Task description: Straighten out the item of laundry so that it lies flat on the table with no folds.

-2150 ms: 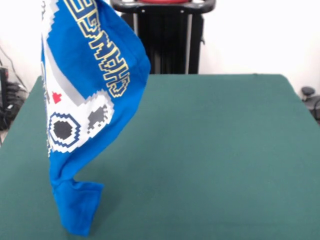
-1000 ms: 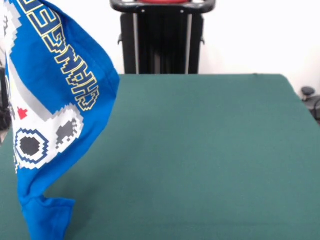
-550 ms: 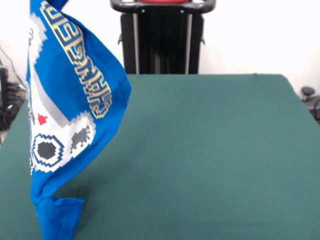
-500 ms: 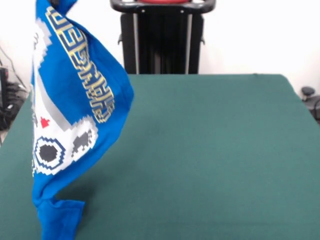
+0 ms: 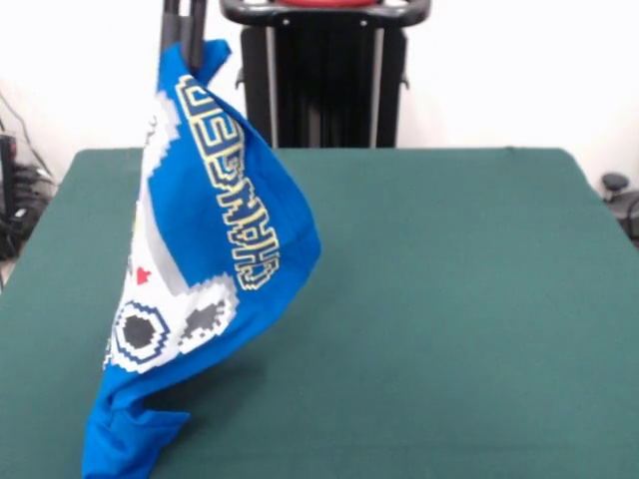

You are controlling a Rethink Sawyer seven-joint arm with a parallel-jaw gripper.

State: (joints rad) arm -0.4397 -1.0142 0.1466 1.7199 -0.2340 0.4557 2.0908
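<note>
Since half a second ago, the item of laundry [image 5: 215,269] has moved to the right and a little lower in the front view, from the left edge toward the left-centre. Now the gripper [image 5: 183,30] shows at about 11 o'clock of the picture, as two dark fingers closed tight on the top corner of the shirt. Before, only the cloth reached the top edge. The shirt hangs down from this pinch in a twisted drape, with the yellow lettering running diagonally and the white controller print below it. Its lowest part, at about 7 o'clock, is bunched on the table [image 5: 449,299]. The rest of the shirt is in the air.
</note>
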